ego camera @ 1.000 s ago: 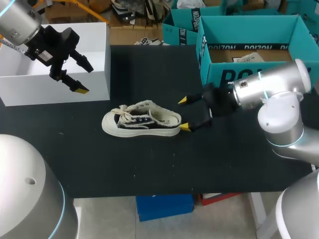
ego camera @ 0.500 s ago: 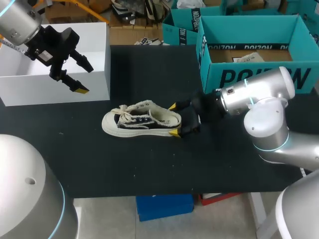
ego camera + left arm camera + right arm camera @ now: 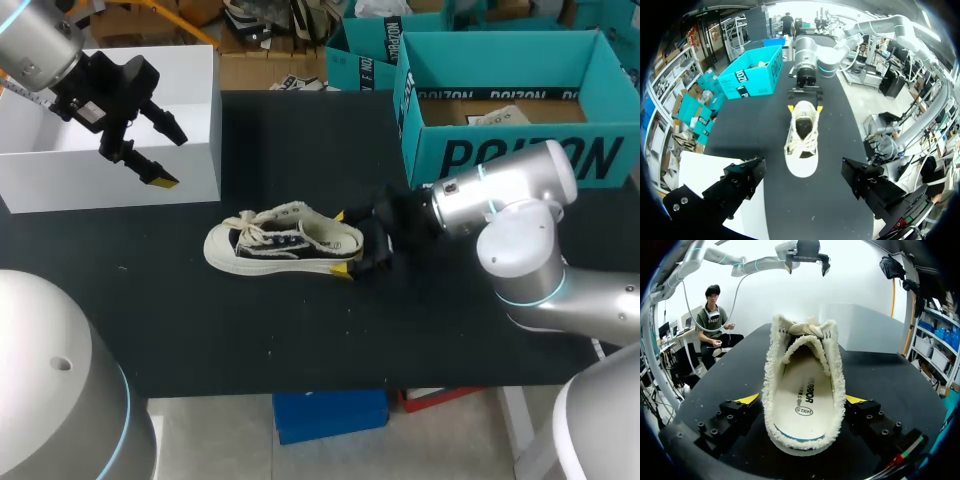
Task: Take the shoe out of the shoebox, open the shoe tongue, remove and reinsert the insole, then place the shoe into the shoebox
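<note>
Shoe (image 3: pixel 285 243) lies on its sole mid-table (image 3: pixel 300 340), out of any box, toe toward the white box (image 3: pixel 195 165), heel toward the teal box (image 3: pixel 500 155). I can't tell which of the two is the shoebox.

Right gripper (image 3: pixel 343 241) sits at the heel with its fingers apart, one yellow tip on each side. The tips are close against the heel sides, but no squeeze shows, so I call it unclamped. In the right wrist view the gripper (image 3: pixel 801 399) looks straight into the shoe (image 3: pixel 804 405). The insole (image 3: pixel 801 402) is flat inside and the tongue (image 3: pixel 807 346) is down over the front of the opening. Laces (image 3: pixel 250 228) are bunched in a bow near the toe.

Left gripper (image 3: pixel 168 158) hangs above the front wall of the white box, well apart from the shoe, fingers spread and holding nothing. Its wrist view has the shoe (image 3: pixel 802 135) ahead, toe nearest, with the right gripper (image 3: pixel 804 106) at the far end.

Step, as I judge it: take-out is done and tongue opening has not started; the right arm is set to pin the heel.

Next move likely calls for the right fingers to close on the heel so the shoe can't slide. The left arm would then come down to the tongue and pull it up and toward the toe. The bow may get in the way.
</note>
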Available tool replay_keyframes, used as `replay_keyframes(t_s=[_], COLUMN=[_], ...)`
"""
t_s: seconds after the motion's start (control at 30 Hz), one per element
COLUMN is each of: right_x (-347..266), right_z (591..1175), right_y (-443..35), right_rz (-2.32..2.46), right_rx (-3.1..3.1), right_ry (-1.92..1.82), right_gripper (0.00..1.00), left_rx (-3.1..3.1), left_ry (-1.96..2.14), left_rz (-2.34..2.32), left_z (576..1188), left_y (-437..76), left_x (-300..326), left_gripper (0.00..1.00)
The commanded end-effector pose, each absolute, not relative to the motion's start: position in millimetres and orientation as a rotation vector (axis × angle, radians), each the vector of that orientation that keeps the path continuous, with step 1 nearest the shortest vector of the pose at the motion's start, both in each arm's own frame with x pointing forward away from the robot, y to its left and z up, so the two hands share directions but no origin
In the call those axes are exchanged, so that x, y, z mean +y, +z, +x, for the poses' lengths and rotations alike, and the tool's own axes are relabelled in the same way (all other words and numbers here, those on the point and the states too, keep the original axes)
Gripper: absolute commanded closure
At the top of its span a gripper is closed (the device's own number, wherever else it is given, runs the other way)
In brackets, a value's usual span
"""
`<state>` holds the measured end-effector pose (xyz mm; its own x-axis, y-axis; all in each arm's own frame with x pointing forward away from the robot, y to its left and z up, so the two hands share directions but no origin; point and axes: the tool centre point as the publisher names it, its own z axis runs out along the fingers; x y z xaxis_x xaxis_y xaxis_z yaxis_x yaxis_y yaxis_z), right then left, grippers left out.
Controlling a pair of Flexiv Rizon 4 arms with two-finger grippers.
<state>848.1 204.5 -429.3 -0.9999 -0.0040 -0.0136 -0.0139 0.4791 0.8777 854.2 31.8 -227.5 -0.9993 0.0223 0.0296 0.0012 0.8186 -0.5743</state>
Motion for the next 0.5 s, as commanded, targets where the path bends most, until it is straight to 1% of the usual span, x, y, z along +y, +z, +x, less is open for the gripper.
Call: replay_keyframes(t_s=[0.03, 0.5], right_x=[208, 204], right_z=[848, 852], right_y=[-436, -426], right_rz=[-0.008, -0.028], right_rx=[2.687, 2.669], right_ry=[1.6, 1.584], right_gripper=[0.0, 0.0], left_rx=[-2.965, -2.965], left_ry=[0.938, 0.938], left_rz=[-0.021, -0.021], left_z=[854, 854], left_y=[-228, -228], left_x=[32, 32], left_gripper=[0.0, 0.0])
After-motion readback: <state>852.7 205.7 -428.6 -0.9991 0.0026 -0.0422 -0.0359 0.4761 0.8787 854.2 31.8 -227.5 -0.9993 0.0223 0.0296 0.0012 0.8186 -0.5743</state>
